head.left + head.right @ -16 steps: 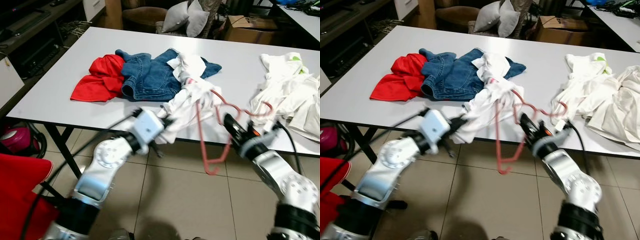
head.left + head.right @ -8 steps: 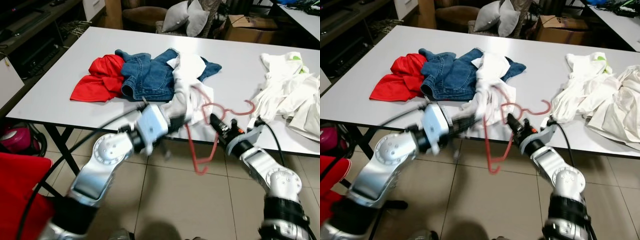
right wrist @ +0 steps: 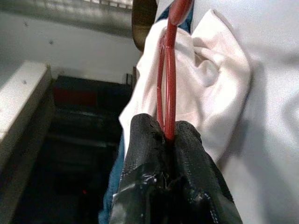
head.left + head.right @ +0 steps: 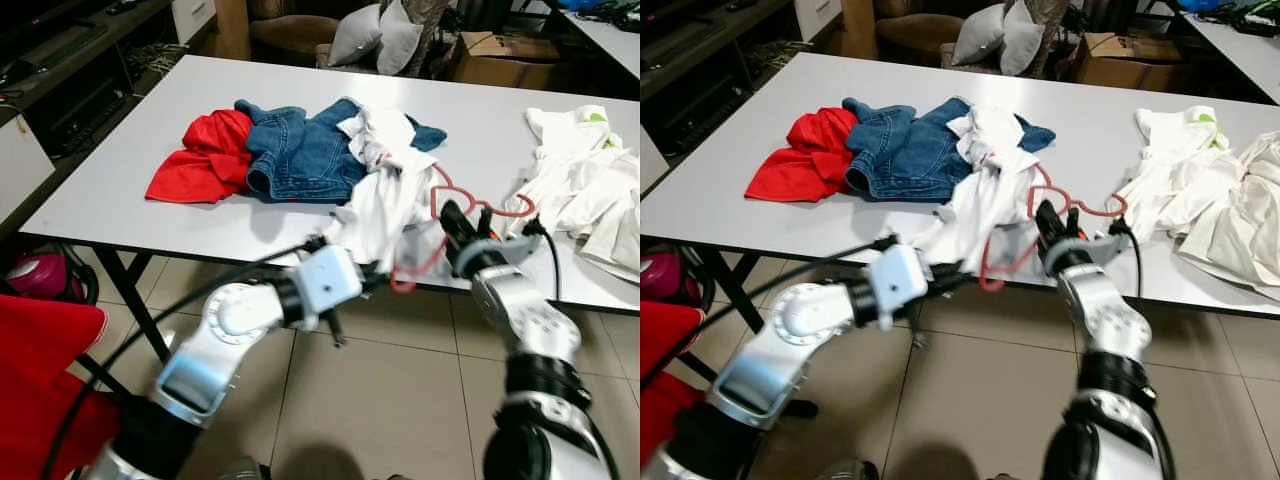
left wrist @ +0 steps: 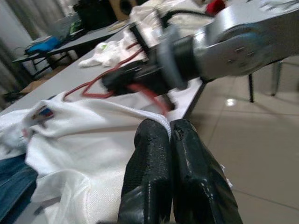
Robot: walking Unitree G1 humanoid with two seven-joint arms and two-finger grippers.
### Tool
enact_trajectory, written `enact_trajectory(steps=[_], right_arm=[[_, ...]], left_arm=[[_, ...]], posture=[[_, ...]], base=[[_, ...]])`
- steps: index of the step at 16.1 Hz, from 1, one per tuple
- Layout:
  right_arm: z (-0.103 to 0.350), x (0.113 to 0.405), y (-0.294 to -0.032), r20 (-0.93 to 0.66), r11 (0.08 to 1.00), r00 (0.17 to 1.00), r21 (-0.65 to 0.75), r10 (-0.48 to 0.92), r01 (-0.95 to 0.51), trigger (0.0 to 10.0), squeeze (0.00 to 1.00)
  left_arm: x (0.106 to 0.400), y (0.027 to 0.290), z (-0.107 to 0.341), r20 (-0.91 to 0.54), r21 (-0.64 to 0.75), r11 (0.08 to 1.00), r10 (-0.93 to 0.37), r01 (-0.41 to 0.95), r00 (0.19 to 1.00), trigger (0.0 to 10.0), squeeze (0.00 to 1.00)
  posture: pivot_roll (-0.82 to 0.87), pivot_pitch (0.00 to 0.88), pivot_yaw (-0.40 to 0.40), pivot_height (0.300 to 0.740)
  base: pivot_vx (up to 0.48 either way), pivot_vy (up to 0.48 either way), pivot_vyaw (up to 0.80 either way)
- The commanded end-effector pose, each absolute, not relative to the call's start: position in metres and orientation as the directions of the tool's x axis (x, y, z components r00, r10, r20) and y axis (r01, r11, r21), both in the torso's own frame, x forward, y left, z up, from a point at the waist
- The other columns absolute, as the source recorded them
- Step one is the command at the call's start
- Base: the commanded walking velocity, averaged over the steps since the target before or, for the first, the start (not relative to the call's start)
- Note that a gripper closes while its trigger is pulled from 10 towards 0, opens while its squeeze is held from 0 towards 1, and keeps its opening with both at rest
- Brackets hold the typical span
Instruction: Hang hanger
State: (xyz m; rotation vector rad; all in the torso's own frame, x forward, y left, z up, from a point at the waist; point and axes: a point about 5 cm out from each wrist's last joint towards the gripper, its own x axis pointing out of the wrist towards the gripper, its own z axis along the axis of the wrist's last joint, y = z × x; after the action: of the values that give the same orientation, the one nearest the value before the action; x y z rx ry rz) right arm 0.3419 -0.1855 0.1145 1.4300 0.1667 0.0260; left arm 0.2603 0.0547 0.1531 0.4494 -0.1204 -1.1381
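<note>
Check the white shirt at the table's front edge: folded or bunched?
Bunched. The white shirt lies crumpled, hanging over the table edge, pinched by the left tool; the right tool grips the red hanger.

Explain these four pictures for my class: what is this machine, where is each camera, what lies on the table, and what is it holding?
This is a humanoid robot with two silver arms ending in black jaws. Two pictures come from cameras on its head, looking down; the other two sit on its wrists, looking along the fingers. On the white table lie a red garment, blue denim and a pile of white clothes. The left gripper is shut on a white shirt hanging over the table's edge. The right gripper is shut on a red hanger.
</note>
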Motion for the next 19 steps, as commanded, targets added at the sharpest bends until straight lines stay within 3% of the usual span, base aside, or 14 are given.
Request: enact_trajectory(steps=[1,5,8,12,13,14,15,16,19], right_arm=[[0.122,0.348,-0.193,-0.078,0.075,0.996,0.994,0.045,0.074,10.0,0.0],[0.132,0.36,-0.174,-0.051,0.036,0.996,0.998,0.069,0.048,10.0,0.0],[0.133,0.367,-0.161,-0.06,0.098,0.992,0.994,0.11,0.049,10.0,0.0],[0.139,0.372,-0.152,-0.043,0.06,0.992,0.998,0.12,0.036,10.0,0.0],[0.142,0.373,-0.146,-0.035,0.063,0.989,0.998,0.142,0.026,10.0,0.0],[0.145,0.374,-0.14,-0.025,0.07,0.986,0.997,0.165,0.014,10.0,0.0],[0.145,0.374,-0.138,-0.018,0.066,0.985,0.998,0.171,0.007,10.0,0.0],[0.146,0.374,-0.139,-0.012,0.056,0.986,0.998,0.169,0.003,10.0,0.0],[0.145,0.373,-0.146,-0.007,0.043,0.988,0.999,0.153,0.0,10.0,0.0]], left_arm=[[0.256,0.047,0.156,-0.133,0.418,0.298,-0.914,0.858,0.383,0.0,0.0],[0.26,0.038,0.149,-0.15,0.409,0.302,-0.909,0.861,0.39,0.0,0.0],[0.26,0.027,0.168,-0.011,0.273,0.365,-0.924,0.89,0.382,0.0,0.0],[0.253,0.024,0.165,-0.035,0.258,0.306,-0.945,0.916,0.325,0.0,0.0],[0.25,0.021,0.158,-0.081,0.283,0.28,-0.946,0.917,0.314,4.9,0.0],[0.252,0.017,0.154,-0.112,0.333,0.3,-0.929,0.894,0.353,10.0,0.0],[0.254,0.015,0.154,-0.12,0.282,0.309,-0.928,0.909,0.352,10.0,0.44],[0.256,0.016,0.157,-0.111,0.256,0.322,-0.927,0.912,0.358,10.0,1.0],[0.251,0.017,0.16,-0.105,0.228,0.277,-0.946,0.933,0.306,10.0,1.0]], posture=[[0.05,0.033,-0.013,0.74],[0.05,0.042,-0.016,0.74],[0.04,0.045,-0.017,0.74],[0.04,0.05,-0.021,0.74],[0.05,0.05,-0.024,0.74],[0.05,0.05,-0.025,0.74],[0.05,0.051,-0.025,0.74],[0.05,0.051,-0.025,0.74],[0.05,0.05,-0.021,0.74]], base=[[0.0,0.0,0.0],[0.0,0.0,0.0],[0.0,0.0,0.0],[0.0,0.0,0.0],[0.0,0.0,0.0],[0.0,0.0,0.0],[0.0,0.0,0.0],[0.0,0.0,0.0],[0.0,0.0,0.0]])
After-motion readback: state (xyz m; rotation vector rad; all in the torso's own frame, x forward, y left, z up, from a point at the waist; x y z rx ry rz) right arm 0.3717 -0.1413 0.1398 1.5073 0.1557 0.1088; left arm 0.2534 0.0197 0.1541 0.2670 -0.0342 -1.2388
